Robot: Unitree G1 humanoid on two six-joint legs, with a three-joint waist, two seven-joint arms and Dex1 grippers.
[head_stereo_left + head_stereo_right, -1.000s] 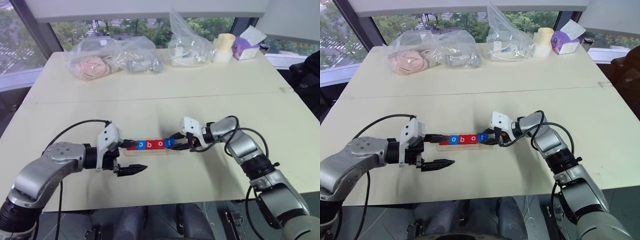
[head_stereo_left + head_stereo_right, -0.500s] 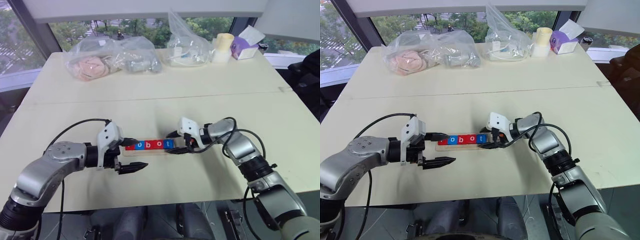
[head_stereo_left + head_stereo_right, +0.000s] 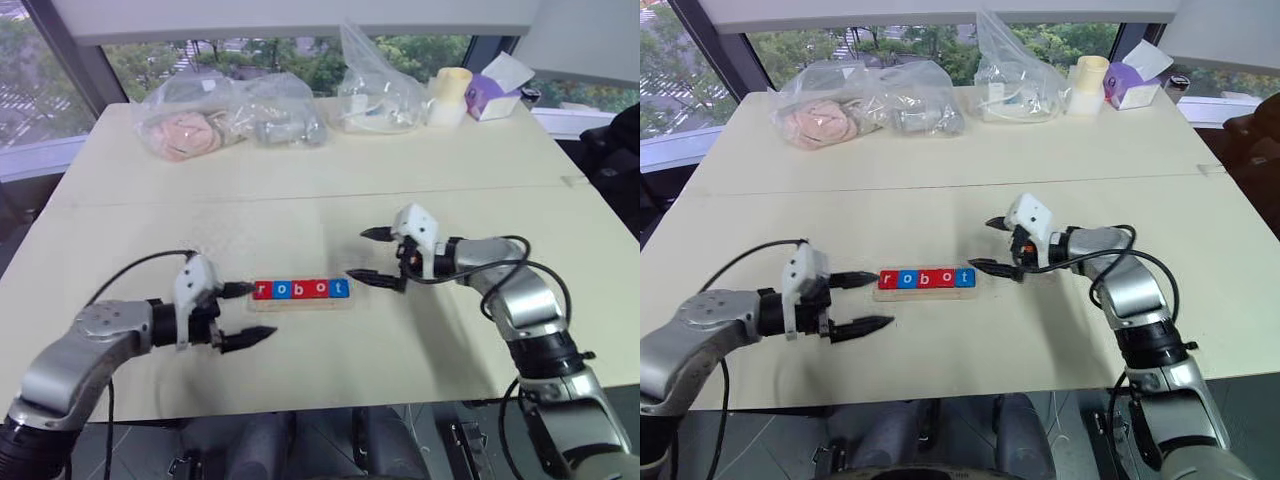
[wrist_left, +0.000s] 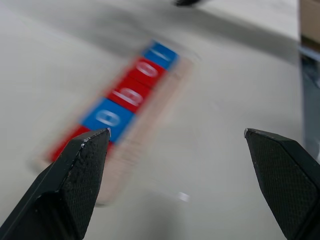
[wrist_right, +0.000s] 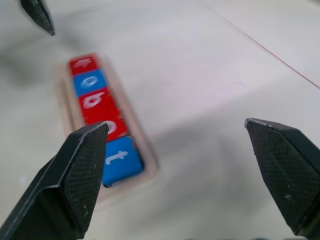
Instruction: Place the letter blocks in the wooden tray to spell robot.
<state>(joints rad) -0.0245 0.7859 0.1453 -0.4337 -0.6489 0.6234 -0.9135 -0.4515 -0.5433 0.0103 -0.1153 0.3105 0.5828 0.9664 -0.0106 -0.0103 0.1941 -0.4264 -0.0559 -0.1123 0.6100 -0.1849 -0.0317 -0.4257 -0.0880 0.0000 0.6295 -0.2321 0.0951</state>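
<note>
the letter blocks (image 3: 300, 289) sit in a row inside the wooden tray (image 3: 300, 301), reading r, o, b, o, t from the robot's left to its right, red, blue, red, red, blue. the tray lies near the front middle of the table (image 3: 300, 190), between the two arms. to my eye the spelling is done.

the left gripper (image 3: 248, 314) hovers just off the tray's left end, its two black fingers spread wide and holding nothing; one finger points close at the r end. the right gripper (image 3: 374, 254) is off the tray's right end, a little raised, also spread wide and empty.

what could spoil it from here is a careless pull-away. the left finger nearest the tray looks close enough that a sideways sweep might nudge the tray or tip the r tile out of its slot. the right arm's lower finger, if it dipped while backing off, could clip the t. the tiles look only loosely seated, so i'd guess a bumped tray could scatter them.

further back, the plastic bags (image 3: 225, 120) and the paper roll (image 3: 449, 96) are well apart from all this.
</note>
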